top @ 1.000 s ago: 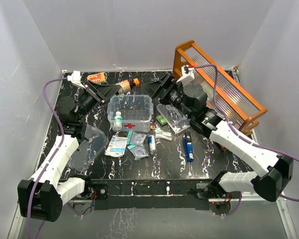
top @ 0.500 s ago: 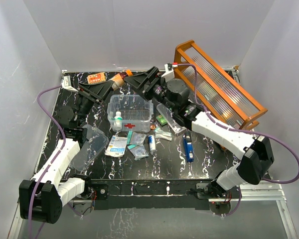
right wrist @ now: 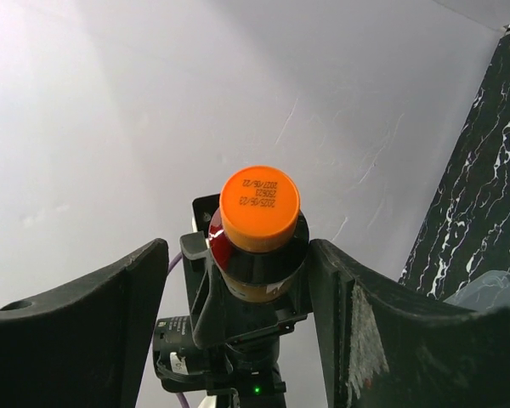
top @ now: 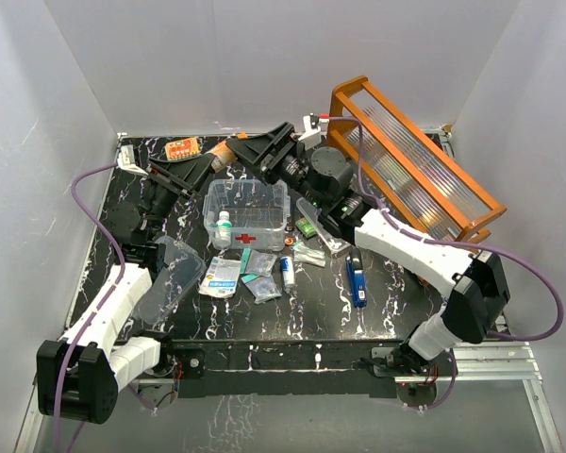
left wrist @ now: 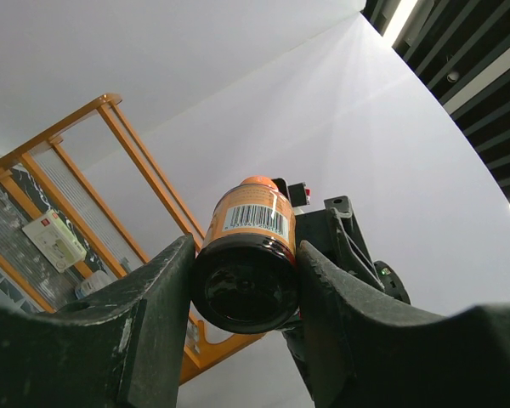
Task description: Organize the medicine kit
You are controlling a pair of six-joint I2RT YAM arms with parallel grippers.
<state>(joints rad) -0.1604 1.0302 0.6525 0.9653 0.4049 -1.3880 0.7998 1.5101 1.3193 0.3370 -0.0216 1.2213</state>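
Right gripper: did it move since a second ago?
Yes. The right gripper swung left, away from the orange rack, toward the orange-capped bottle.

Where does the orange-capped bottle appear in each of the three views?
Top external: bottle upper centre, behind the medicine kit.
Left wrist: bottle at centre, dark base toward camera.
Right wrist: bottle at centre, orange cap toward camera.
Shared landmark: the left gripper clamping it.

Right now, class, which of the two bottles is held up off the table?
The brown bottle with the orange cap, gripped in the left pincer. The small white bottle is not held: it stands inside the clear box.
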